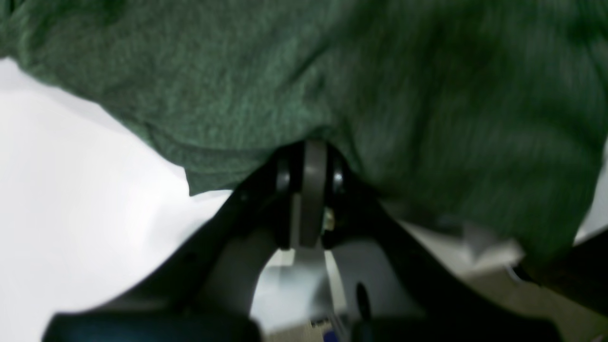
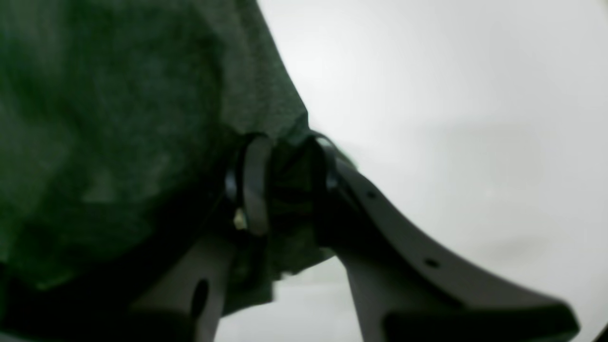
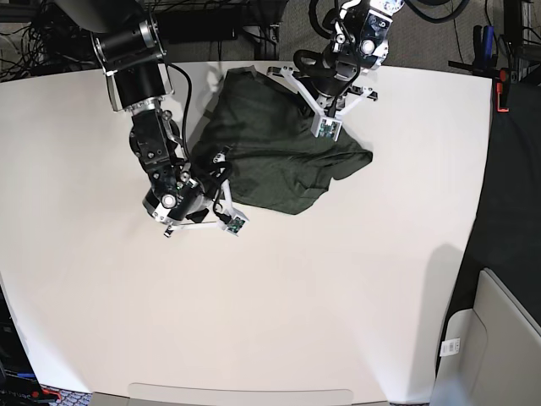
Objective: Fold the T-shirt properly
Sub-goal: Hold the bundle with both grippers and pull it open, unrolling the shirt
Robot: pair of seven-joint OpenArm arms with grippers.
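The dark green T-shirt (image 3: pixel 270 152) lies crumpled at the back middle of the white table (image 3: pixel 338 296). My left gripper (image 3: pixel 306 93) is at its far right edge, on the right in the base view. In the left wrist view its fingers (image 1: pixel 308 156) are pressed together under the fabric (image 1: pixel 285 71), shut on the cloth's edge. My right gripper (image 3: pixel 218 165) is at the shirt's near left edge. In the right wrist view a bunch of the fabric (image 2: pixel 118 95) sits pinched between the fingers of that gripper (image 2: pixel 287 161), shut on it.
The table's right edge (image 3: pixel 489 169) drops to a dark floor. A beige bin (image 3: pixel 499 338) stands at the lower right. Cables and dark equipment (image 3: pixel 51 34) line the back. Bare white tabletop spreads in front of the shirt.
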